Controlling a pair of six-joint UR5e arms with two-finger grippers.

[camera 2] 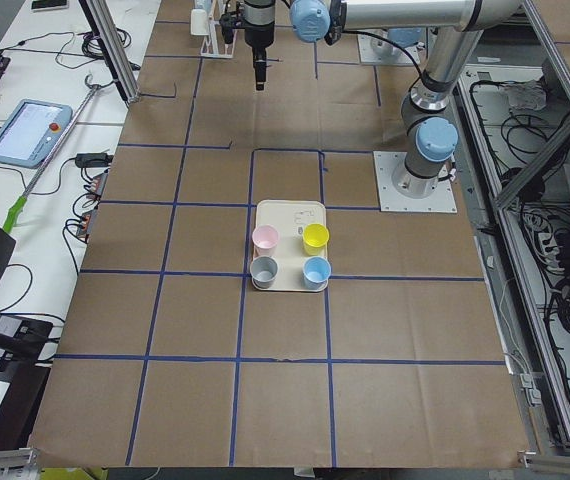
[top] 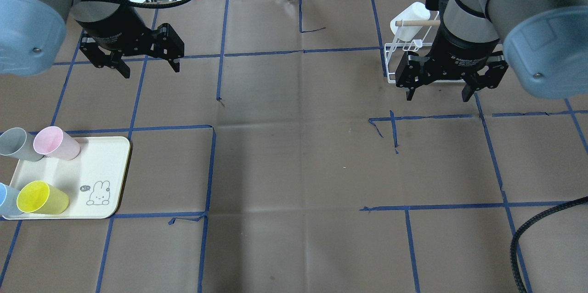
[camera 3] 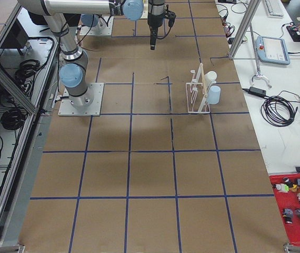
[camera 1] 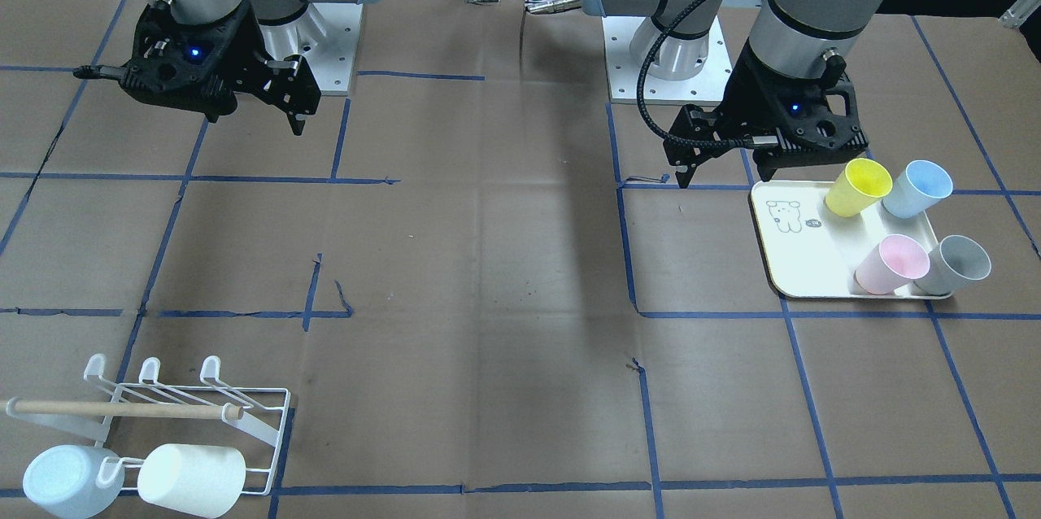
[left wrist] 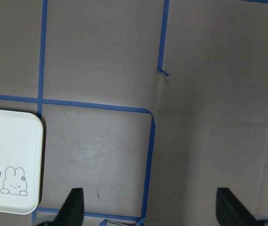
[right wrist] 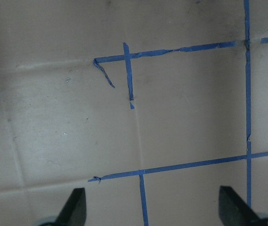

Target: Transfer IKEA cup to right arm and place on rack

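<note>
Left gripper [top: 150,71] and right gripper [top: 437,98] hang spread wide and empty above the table [top: 294,169]. At the front view's right, a yellow cup [camera 1: 858,187], blue cup [camera 1: 917,188], pink cup [camera 1: 892,264] and grey cup [camera 1: 953,265], plain tapered tumblers, stand mouth-up on the tray [camera 1: 793,259]. At lower left, the rack [camera 1: 122,409] already carries a pale-blue cup [camera 1: 61,480] and a white cup [camera 1: 191,478]. We judge pickup, hand-over and hanging all remain.

Six cups [camera 1: 858,187]: four on the one tray [camera 1: 801,259], frame right; two on the one rack [camera 1: 122,409], lower left.
</note>
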